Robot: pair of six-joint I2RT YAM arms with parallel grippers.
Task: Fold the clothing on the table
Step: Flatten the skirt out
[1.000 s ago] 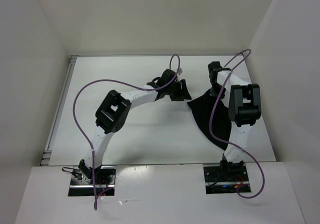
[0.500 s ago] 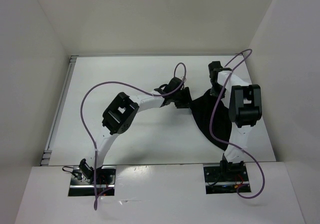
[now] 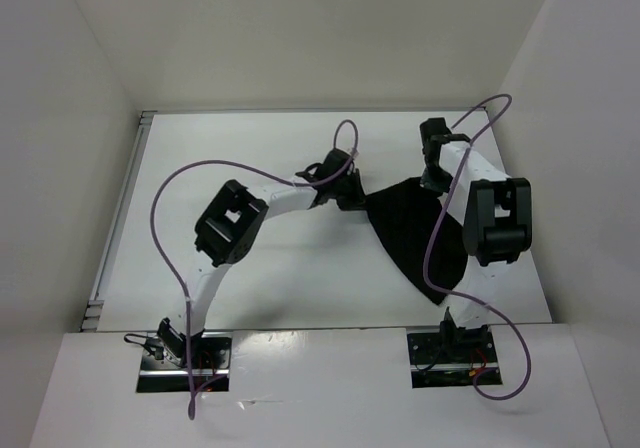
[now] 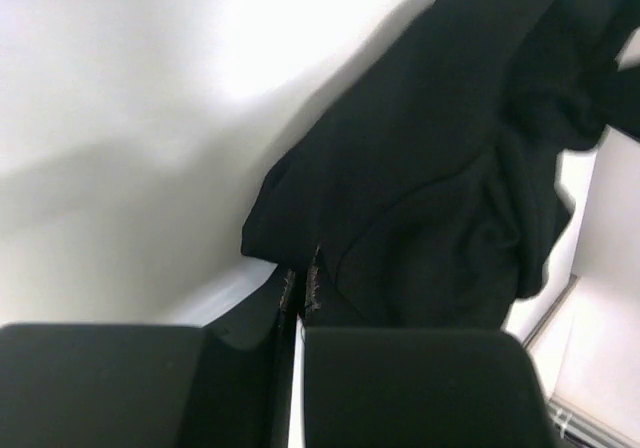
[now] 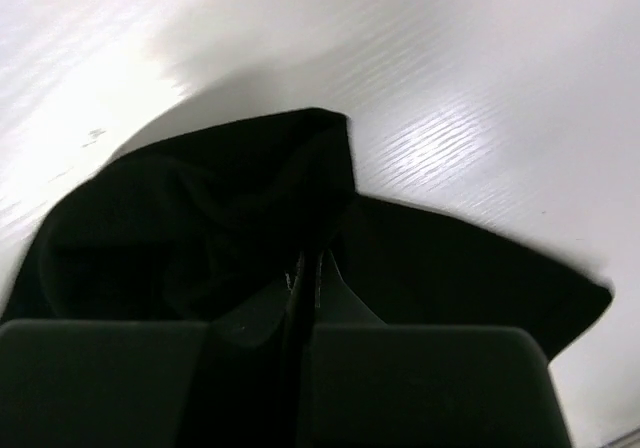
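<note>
The clothing (image 3: 418,236) is a black, limp piece lying rumpled on the right half of the white table (image 3: 250,158). My left gripper (image 3: 357,201) is shut on its left corner; in the left wrist view the gripper (image 4: 300,280) pinches the cloth's edge, and the clothing (image 4: 450,158) hangs bunched beyond it over the table (image 4: 120,88). My right gripper (image 3: 436,180) is shut on the far right corner. In the right wrist view the gripper (image 5: 308,268) is closed with the clothing (image 5: 190,218) draped around it above the table (image 5: 480,68).
White upright walls (image 3: 70,118) enclose the table on the left, back and right. A metal rail (image 3: 118,223) runs along the table's left edge. Purple cables (image 3: 165,218) loop above both arms. The arm bases (image 3: 185,353) sit at the near edge.
My left gripper swung right to the cloth's left corner and shut on it, then drew it slightly left. The cloth now lies wider. The right arm shifted a little to the right.
</note>
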